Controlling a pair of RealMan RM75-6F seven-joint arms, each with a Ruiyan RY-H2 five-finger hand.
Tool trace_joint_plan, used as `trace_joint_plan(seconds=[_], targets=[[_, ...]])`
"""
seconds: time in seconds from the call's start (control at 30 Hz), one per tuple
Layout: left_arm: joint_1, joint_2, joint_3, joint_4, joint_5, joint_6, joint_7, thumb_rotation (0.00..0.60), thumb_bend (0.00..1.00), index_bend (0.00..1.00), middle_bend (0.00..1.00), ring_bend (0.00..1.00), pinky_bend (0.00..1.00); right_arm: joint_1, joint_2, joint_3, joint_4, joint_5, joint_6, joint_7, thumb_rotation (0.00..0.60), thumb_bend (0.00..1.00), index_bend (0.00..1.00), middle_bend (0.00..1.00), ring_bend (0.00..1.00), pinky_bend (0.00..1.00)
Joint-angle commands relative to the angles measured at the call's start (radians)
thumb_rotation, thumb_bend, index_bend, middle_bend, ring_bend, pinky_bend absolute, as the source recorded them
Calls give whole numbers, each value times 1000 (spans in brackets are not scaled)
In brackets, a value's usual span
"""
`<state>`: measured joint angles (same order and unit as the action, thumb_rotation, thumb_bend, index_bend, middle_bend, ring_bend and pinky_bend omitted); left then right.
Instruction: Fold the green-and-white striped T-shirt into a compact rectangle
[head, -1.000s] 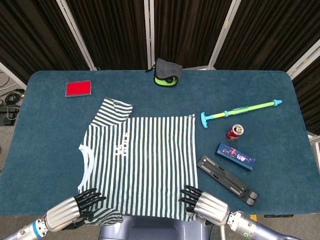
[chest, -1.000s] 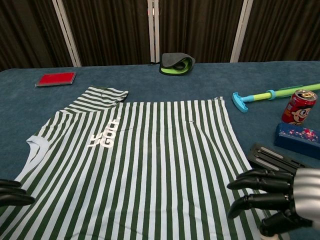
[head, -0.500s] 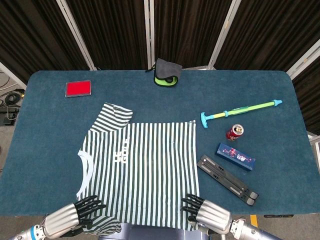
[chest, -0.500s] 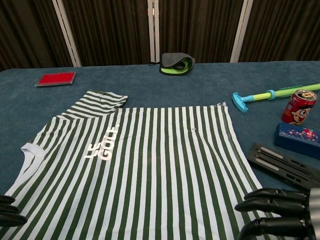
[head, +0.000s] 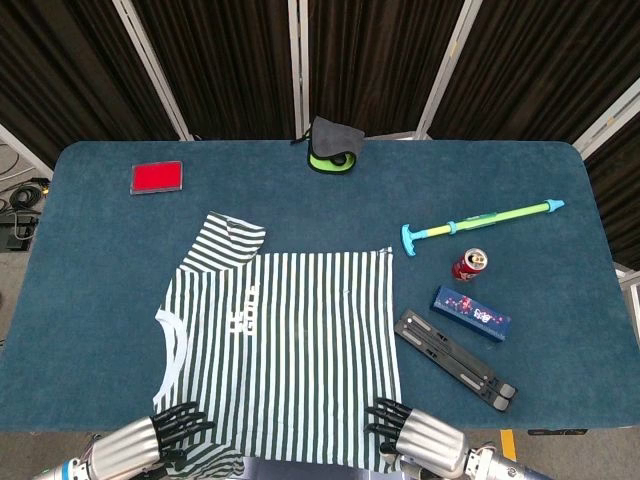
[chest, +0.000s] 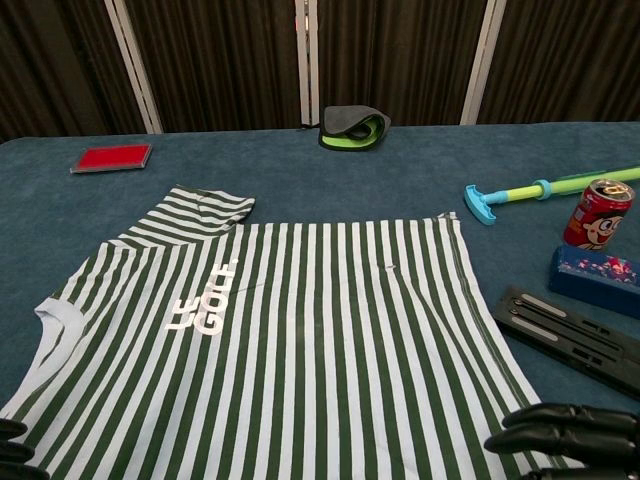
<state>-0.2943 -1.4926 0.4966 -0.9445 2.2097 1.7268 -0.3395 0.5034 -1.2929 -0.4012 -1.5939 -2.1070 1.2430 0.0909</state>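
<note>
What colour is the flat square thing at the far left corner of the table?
Red; the flat square shows best in the head view.

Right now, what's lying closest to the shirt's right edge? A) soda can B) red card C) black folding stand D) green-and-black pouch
C: the black folding stand lies just beside the striped T-shirt's right edge, while the soda can sits farther out beyond it.

- My fingers (head: 183, 417) are glossy black, the backs of my hands brushed metal.
- The T-shirt (head: 285, 340) is soft matt cloth.
- The tabletop (head: 90, 260) is napped blue fabric.
- The can (chest: 596, 212) is shiny metal.
</note>
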Motion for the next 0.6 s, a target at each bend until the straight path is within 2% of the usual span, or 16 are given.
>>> trace_joint_plan(seconds=[0.03, 0.6], targets=[[2, 0, 1, 1, 1, -1, -1, 600, 549, 891, 0, 0, 0, -3, 1, -5, 3, -7, 2, -1, 600, 480, 773, 205, 0, 0], [12, -9, 8, -1, 20, 6, -1, 600, 548, 891, 0, 0, 0, -12, 10, -22, -6, -38, -3, -25, 600, 481, 773, 206, 0, 0]])
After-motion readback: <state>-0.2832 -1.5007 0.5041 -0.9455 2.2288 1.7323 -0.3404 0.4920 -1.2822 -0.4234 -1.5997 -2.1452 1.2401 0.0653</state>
